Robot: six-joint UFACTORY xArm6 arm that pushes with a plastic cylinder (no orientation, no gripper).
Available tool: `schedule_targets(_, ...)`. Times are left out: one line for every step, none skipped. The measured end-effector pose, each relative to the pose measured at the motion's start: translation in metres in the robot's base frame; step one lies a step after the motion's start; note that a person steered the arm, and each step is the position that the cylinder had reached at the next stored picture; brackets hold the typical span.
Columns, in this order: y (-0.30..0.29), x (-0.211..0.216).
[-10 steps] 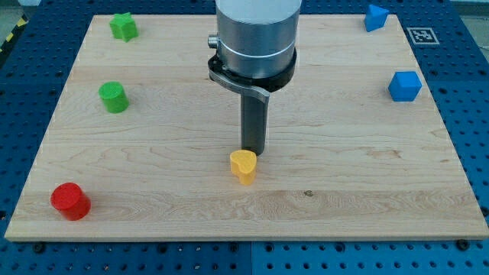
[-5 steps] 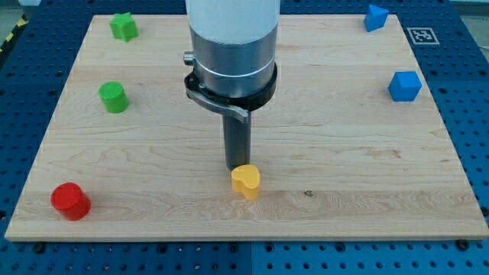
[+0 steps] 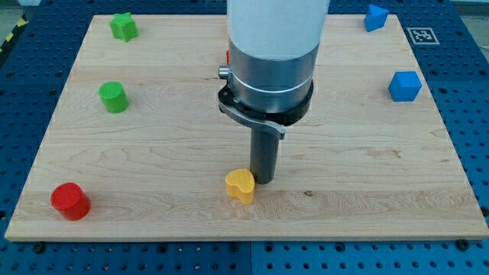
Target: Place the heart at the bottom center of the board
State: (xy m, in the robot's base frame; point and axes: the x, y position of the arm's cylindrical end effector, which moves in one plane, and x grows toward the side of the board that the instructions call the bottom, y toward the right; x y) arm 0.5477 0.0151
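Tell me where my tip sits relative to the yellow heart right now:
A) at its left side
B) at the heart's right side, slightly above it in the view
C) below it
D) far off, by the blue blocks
B: my tip stands against the upper right edge of the yellow heart.

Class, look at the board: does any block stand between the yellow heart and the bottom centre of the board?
Nothing visible does. The yellow heart block has bare wooden board below it. My tip sits against the heart's right.
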Motion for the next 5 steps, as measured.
schedule_targets(-0.003,-0.011)
schedule_targets(-0.008,-0.011)
schedule_targets(-0.024,-0.011)
schedule_targets(-0.024,-0.010)
schedule_targets(-0.024,0.002)
